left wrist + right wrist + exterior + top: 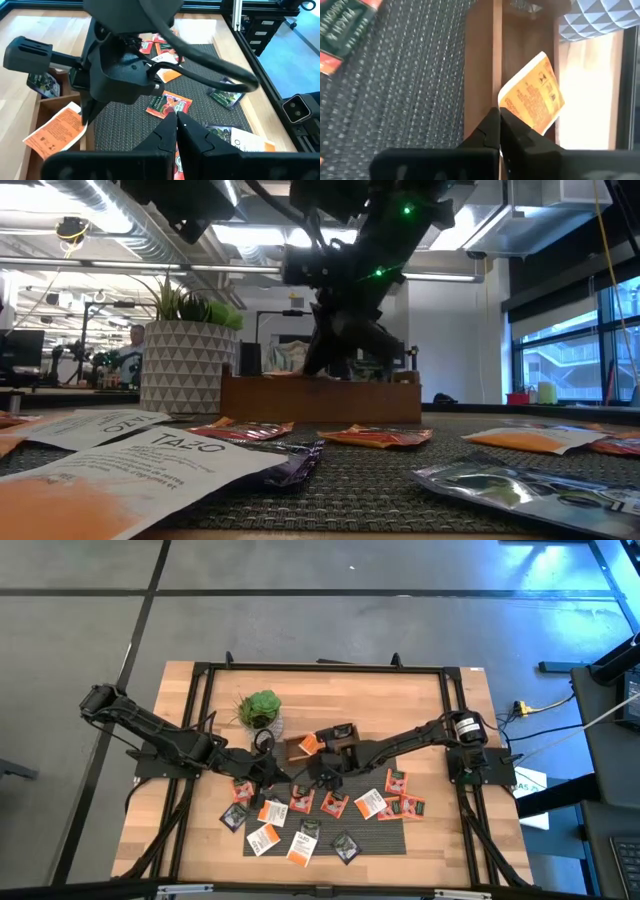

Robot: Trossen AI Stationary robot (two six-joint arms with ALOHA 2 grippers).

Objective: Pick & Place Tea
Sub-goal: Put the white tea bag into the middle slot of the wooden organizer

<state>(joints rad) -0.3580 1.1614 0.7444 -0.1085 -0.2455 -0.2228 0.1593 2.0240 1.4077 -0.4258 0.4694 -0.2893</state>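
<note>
Tea sachets [300,802] lie scattered on the dark mat [385,832] at the tabletop's [460,715] near side; one orange sachet [534,95] rests in the wooden tray [345,732]. Right gripper [499,116], fingers closed on the orange sachet, hangs at the tray's edge. Left gripper [176,119], fingers closed, hovers over the mat.

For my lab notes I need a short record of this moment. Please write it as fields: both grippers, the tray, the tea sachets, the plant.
left gripper: shut, empty, above the mat
right gripper: shut, holding the orange-and-white sachet, above the tray's edge
wooden tray: one orange-and-white sachet leans inside a compartment
tea sachets: many scattered flat on the dark mat
potted plant: upright, beside the tray
</note>
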